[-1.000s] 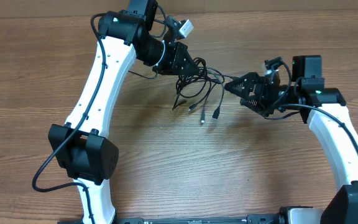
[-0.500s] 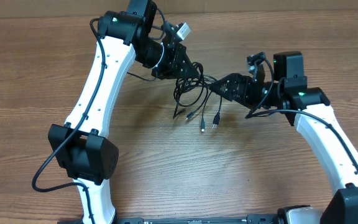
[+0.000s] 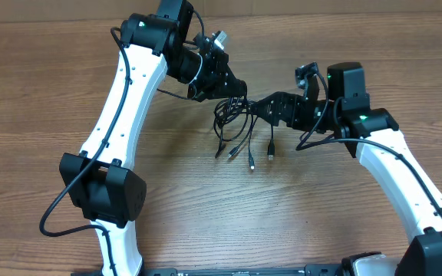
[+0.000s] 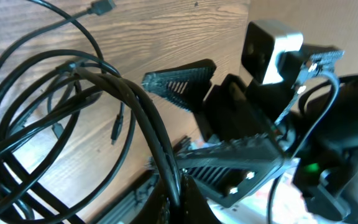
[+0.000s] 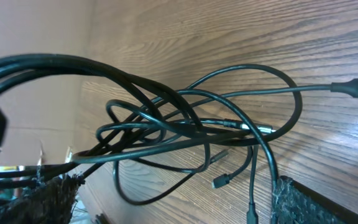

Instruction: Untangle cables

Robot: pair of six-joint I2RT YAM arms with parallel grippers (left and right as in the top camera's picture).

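Far left first: my left arm (image 3: 121, 100), white with black joints, reaches up and across the wooden table (image 3: 44, 84). At its end my left gripper (image 3: 232, 86) is clamped tight on the cables (image 3: 235, 113). The left wrist camera shows the black bunch running straight down into my closed jaws at the bottom edge of the picture.

So the cables are right here, pinched in the left gripper. They spill out below it as a knot of thin black loops over the wood. Further below the left gripper the loose ends fan out, each tipped with one of the small plugs (image 3: 252, 162), spread apart from one another. I cannot tell whether those tips rest on the wood or hang just above it.

Moving right: just to the right of the left gripper, my right gripper (image 3: 261, 107) points in nose first, jaws spread wide, holding nothing. The left wrist camera catches its two ribbed fingers (image 4: 179, 78) splayed apart behind the bunch and close to it. I cannot tell whether they touch it. On the right wrist camera my fingertips (image 5: 55, 193) sit in the two bottom corners, and the loops cross the wide gap ahead of them.

Farthest right of the left gripper, my right arm (image 3: 405, 176) bends back toward the near edge.
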